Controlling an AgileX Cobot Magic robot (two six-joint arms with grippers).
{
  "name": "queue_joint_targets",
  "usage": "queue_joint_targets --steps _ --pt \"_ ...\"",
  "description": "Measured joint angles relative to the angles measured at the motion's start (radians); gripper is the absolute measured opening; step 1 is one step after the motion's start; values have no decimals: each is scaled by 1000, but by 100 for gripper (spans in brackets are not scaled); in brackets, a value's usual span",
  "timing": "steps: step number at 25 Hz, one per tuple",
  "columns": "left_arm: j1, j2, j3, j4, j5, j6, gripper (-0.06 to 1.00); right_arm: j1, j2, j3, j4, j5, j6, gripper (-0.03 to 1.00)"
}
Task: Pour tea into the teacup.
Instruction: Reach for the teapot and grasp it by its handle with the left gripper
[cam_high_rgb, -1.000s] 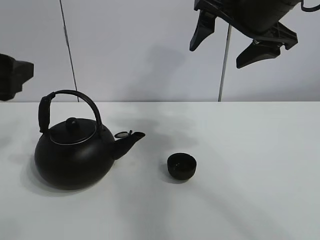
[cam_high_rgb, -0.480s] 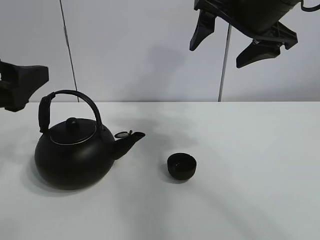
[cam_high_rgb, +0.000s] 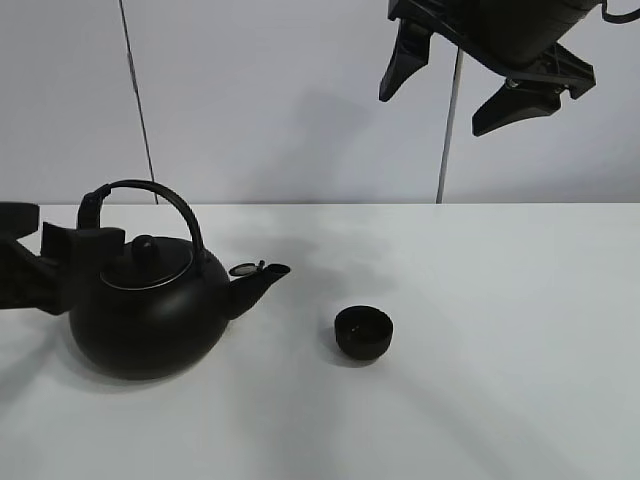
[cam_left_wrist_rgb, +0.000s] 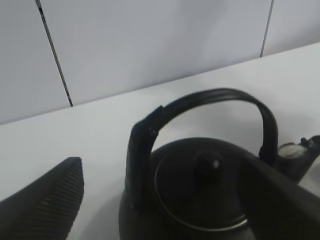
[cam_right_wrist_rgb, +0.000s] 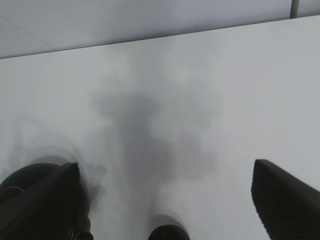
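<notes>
On the white desk, the black kettle is sitting upright toward the left. Its spout is pointing at the teacup, which is standing a little apart to its right, near the middle. I'm holding the left fingers spread wide and low beside the kettle, one on each side of the arched handle. In the wrist view the handle's thick end is lying in the gap between them, and nothing is pinching it. The right fingers are hanging high above the desk, well apart from both things, also spread and carrying nothing. So I'm judging the job as barely started: the kettle is not being lifted or tilted, no tea is flowing, and I cannot tell whether anything is lying inside the dark cup. Nearly all of the work is waiting to be done: closing on the handle, raising the kettle, bringing the spout over the cup, tipping to pour, then setting the kettle down on the desk.
</notes>
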Motion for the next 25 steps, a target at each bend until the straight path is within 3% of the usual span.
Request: queue_joint_targets --steps 15,25 --pt "15 42 -61 -43 -7 0 60 0 0 1 0 0 0 64" --pt "55 133 -99 22 -15 -30 60 0 0 1 0 0 0 64"
